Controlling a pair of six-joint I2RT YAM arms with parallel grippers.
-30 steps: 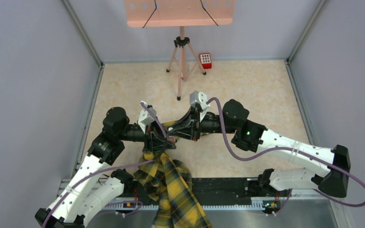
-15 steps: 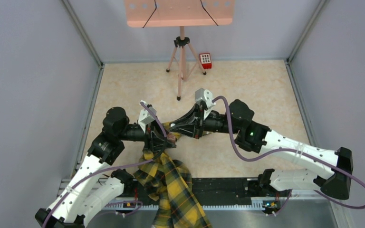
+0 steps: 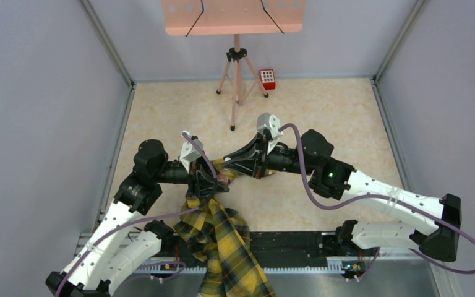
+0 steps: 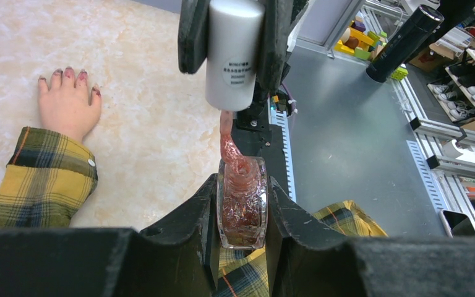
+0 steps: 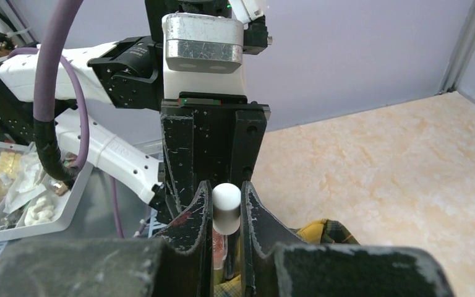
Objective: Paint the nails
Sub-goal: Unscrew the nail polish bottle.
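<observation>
My left gripper (image 4: 242,184) is shut on a clear bottle of glittery red polish (image 4: 242,213), held upright over the plaid sleeve (image 4: 46,179). My right gripper (image 5: 226,207) is shut on the silver-white cap (image 4: 233,52), just above the bottle. The cap's brush (image 4: 227,139), loaded with red polish, still reaches into the bottle's neck. The pale mannequin hand (image 4: 68,105) lies flat on the table to the left, its dark red nails (image 4: 67,73) showing. In the top view both grippers meet at mid-table (image 3: 224,173) and cover the hand; the sleeve (image 3: 226,247) trails to the near edge.
A pink board on a tripod (image 3: 237,80) stands at the back, with a small red keypad box (image 3: 267,79) beside it. Grey walls close in on the left and right. A black rail (image 3: 297,244) and a grey metal shelf (image 4: 359,136) lie along the near edge.
My right gripper has drawn back slightly to the right and away from the left gripper, lifting the cap a little, with the brush still in the bottle's neck. The left gripper and the bottle have stayed put.
</observation>
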